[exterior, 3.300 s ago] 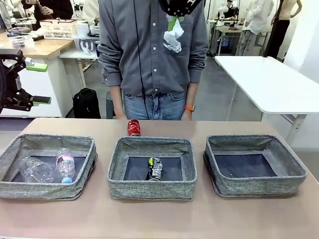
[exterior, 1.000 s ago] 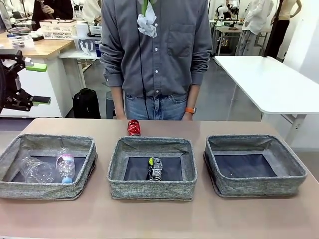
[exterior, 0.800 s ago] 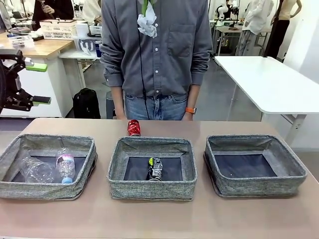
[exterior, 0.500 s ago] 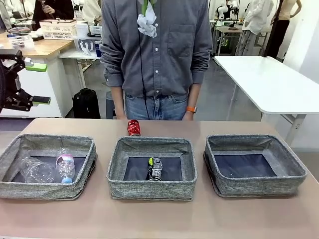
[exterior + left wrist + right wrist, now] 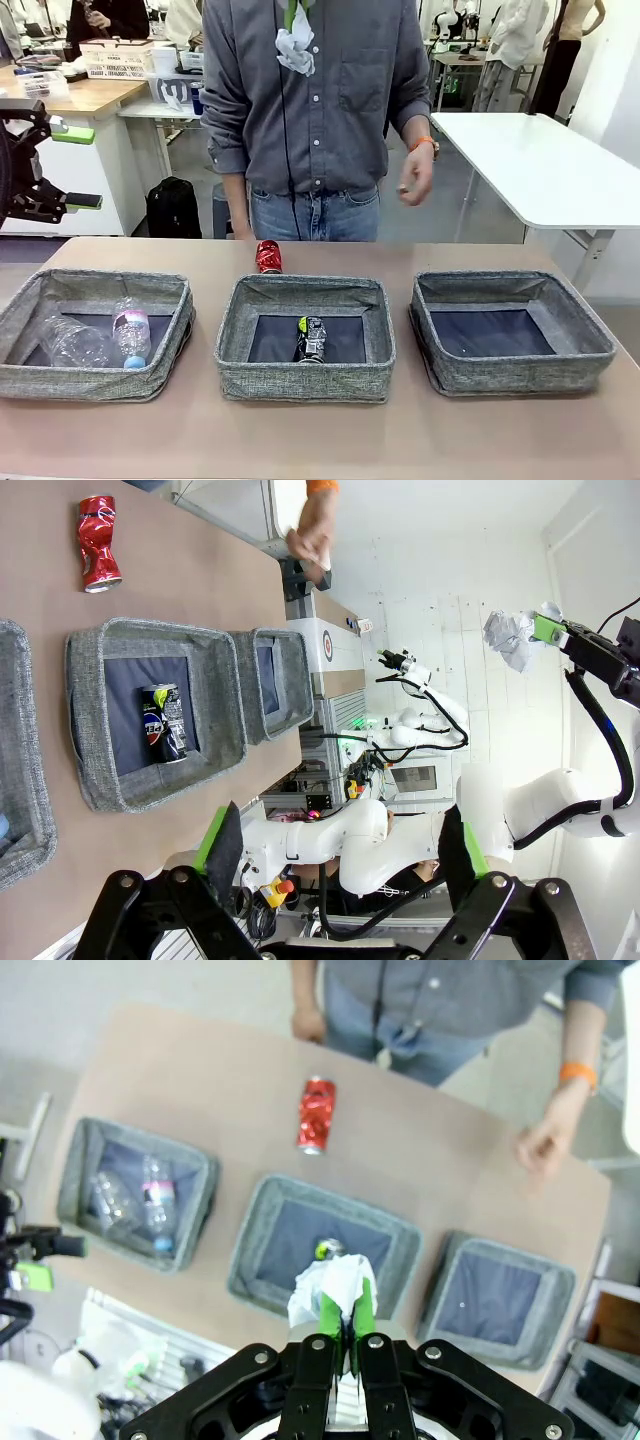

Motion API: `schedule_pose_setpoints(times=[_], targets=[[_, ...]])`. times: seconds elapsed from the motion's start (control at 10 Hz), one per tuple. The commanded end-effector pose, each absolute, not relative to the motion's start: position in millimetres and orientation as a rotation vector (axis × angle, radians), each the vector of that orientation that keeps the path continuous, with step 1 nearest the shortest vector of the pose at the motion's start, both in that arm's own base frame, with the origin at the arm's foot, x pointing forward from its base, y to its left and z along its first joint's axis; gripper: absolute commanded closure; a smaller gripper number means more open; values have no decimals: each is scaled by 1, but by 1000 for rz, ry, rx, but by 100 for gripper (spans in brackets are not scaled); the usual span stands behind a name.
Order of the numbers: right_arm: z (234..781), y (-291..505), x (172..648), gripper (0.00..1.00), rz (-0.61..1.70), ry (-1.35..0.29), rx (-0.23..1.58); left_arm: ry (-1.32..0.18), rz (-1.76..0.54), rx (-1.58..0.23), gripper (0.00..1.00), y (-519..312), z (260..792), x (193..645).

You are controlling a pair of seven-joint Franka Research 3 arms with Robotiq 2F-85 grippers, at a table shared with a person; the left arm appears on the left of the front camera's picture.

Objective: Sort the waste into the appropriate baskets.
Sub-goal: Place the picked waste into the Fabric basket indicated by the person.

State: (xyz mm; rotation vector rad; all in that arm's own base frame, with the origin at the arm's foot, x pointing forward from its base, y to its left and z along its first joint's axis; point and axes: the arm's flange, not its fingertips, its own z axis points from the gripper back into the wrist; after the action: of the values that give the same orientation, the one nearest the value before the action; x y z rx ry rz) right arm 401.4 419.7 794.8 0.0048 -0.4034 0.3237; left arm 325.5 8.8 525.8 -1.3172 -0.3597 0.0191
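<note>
The white paper wad (image 5: 325, 1275) is pinched tight between the green pads of the right pincer (image 5: 347, 1305), high over the worktop (image 5: 320, 440). From the front it hangs at the top of the frame, in front of the person's shirt. From its own wrist camera it sits low in the middle of the picture, above the near edge of the middle basket (image 5: 305, 380). It looks to me as if it is held up there so it can be swung across and let fall without brushing any soft wall. Below, the sorting explains itself. The left basket (image 5: 80, 382) at lower left has a pink-labelled bottle (image 5: 131, 332) and a bare clear bottle (image 5: 72, 342) lying side by side. The middle one has a dark can (image 5: 312, 338) lying on its dark bottom, and the right basket (image 5: 510, 375) at lower right has nothing in it, so I would guess paper goes there. A crushed red can (image 5: 268, 256) lies on the bare worktop just beyond the middle basket's far wall, not yet binned; it likely belongs with the dark can. The left pincer (image 5: 340, 830) is parked at the left edge of the front picture, jaws spread wide and holding nothing, well apart from the baskets. The person's hand (image 5: 415, 185) is lifted off the worktop at centre right, touching nothing, which leaves the way to the right basket free.
</note>
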Motion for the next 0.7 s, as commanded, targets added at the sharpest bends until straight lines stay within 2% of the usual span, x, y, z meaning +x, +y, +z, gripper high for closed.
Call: schedule_pose_setpoints(times=[0.0, 0.6], targets=[[796, 420, 401, 95, 301, -403, 12, -348, 18, -1320, 0, 9, 528, 324], [796, 420, 401, 95, 301, -403, 12, -348, 18, -1320, 0, 9, 528, 324]])
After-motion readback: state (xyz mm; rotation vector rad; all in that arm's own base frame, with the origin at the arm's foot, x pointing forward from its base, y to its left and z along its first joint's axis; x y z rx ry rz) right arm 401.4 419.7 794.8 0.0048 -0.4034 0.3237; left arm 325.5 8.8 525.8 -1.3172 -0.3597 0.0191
